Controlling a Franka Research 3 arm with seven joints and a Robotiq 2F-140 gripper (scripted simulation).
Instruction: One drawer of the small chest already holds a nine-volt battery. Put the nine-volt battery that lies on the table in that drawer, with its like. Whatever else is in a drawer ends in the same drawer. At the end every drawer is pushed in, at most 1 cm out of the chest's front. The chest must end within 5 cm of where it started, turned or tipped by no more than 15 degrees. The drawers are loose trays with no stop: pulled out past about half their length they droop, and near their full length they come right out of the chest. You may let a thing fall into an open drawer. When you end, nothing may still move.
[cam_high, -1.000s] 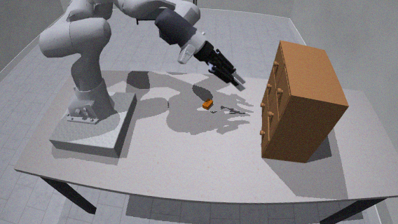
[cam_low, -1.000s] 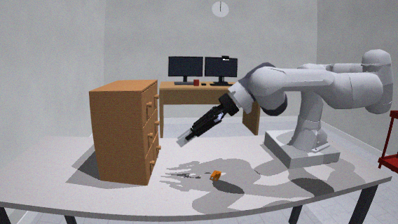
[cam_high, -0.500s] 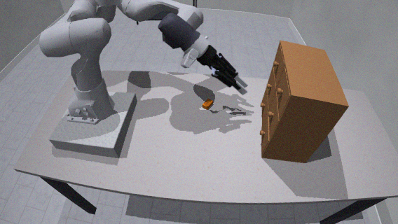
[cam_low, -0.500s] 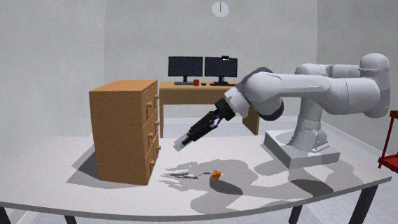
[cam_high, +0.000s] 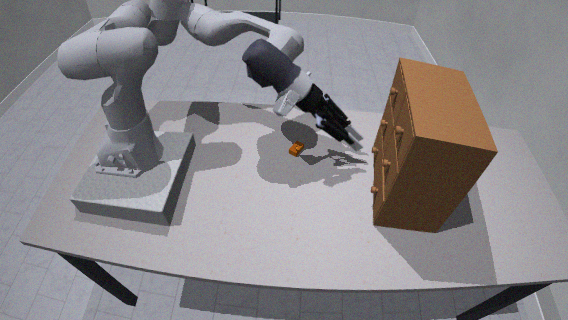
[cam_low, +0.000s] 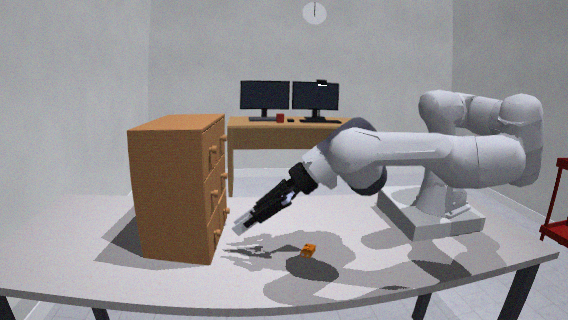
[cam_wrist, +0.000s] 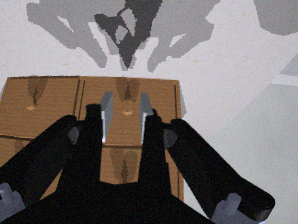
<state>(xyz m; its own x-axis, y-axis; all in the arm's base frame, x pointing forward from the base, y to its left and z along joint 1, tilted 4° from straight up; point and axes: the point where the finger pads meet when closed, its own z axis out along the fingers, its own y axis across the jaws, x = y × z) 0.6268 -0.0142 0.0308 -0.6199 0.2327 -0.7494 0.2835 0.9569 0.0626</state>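
Observation:
The nine-volt battery (cam_high: 296, 149) (cam_low: 308, 250), a small orange block, lies on the table between the robot base and the chest. The small wooden chest (cam_high: 450, 110) (cam_low: 170, 195) stands upright. Its drawers look pushed in, in three rows of two, each with a round knob. The battery is in plain view. My gripper (cam_high: 357, 141) (cam_low: 240, 226) (cam_wrist: 126, 104) is partly open and empty, tilted down towards the chest's front. Its fingertips are a short way in front of a bottom-row drawer. That drawer's knob (cam_wrist: 128, 112) shows between the fingertips in the wrist view, with no contact visible.
The chest stands near one end of the table (cam_high: 280, 235) (cam_low: 75, 215). The robot base (cam_high: 135, 200) (cam_low: 445, 225) is at the other end. A desk with two monitors and a red rack stand beyond the table in the exterior view.

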